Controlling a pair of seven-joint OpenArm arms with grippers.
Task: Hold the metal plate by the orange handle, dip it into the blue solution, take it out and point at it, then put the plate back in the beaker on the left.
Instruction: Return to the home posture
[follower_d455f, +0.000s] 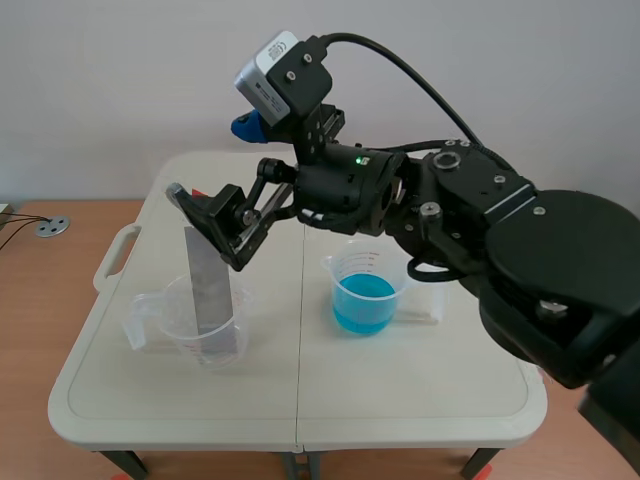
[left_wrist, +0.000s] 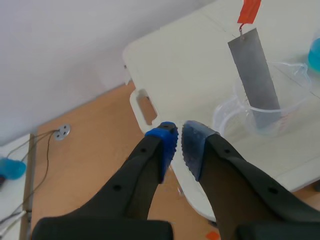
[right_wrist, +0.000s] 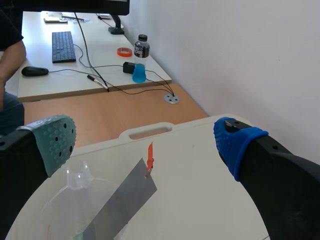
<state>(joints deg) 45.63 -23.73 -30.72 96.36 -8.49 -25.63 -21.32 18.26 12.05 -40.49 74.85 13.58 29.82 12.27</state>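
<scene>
Two hazards are presenting themselves at this stage. First, the orange handle (right_wrist: 149, 161) is showing only as a thin tab at the top edge of the metal plate (follower_d455f: 210, 290), so jaws closing slightly low or off-centre are likely to be pinching bare metal or slipping off the tab. Second, the plate is leaning loosely in the clear beaker (follower_d455f: 180, 325) on the left, with its lower end resting inside. A sideways nudge is liable to be tipping this light vessel or swinging the plate out of reach. The blue solution (follower_d455f: 362, 300), in its own beaker, is standing well apart toward the right, near the reaching arm, and a low carry is risking a knock against that rim. The right gripper (follower_d455f: 205, 226) is hanging at the plate's top, the arm stretching across the table (follower_d455f: 300, 400) from the right. Its wrist is staying about level and its jaws are spreading wide, gripping nothing, with the tab lying ahead between them. The left gripper (left_wrist: 179, 142) is hovering beyond the table's left edge, its pads nearly meeting and holding nothing.
</scene>
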